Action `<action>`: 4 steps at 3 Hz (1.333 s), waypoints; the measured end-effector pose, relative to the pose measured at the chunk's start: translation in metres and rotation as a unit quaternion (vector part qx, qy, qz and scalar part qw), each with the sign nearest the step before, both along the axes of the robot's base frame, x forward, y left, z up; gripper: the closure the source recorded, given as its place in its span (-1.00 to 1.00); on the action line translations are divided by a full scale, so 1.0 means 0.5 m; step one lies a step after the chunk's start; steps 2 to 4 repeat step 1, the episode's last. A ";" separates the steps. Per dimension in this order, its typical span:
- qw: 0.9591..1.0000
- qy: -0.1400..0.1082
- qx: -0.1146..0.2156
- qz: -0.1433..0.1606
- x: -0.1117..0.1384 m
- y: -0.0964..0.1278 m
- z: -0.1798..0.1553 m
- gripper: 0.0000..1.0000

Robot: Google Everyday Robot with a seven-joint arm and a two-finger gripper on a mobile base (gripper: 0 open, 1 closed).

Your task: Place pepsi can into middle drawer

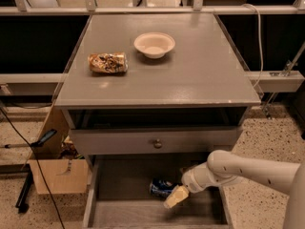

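Observation:
The pepsi can [160, 187], blue with silver ends, lies on its side on the floor of the pulled-out middle drawer [121, 187], a wide grey box below the cabinet. My gripper [174, 196] reaches in from the right on a white arm and sits right against the can's right end, low over the drawer floor. The can's right end is partly hidden by the gripper.
A grey drawer front with a round knob [154, 143] sits just above the open drawer. On the cabinet top lie a tan-and-brown patterned can [107, 63] and a white bowl [154, 44]. A cardboard box [55, 173] and cables stand on the floor at the left.

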State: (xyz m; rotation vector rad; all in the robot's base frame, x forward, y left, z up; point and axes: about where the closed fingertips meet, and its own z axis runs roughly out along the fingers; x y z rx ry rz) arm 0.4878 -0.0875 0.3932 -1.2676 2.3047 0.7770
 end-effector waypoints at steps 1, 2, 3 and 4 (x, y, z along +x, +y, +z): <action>1.000 0.000 0.000 0.000 0.000 0.000 0.000 -1.00; 1.000 0.000 0.000 0.000 0.000 0.000 0.000 -1.00; 1.000 0.000 0.000 0.000 0.000 0.000 0.000 -1.00; 1.000 0.000 0.000 0.000 0.000 0.000 0.000 -1.00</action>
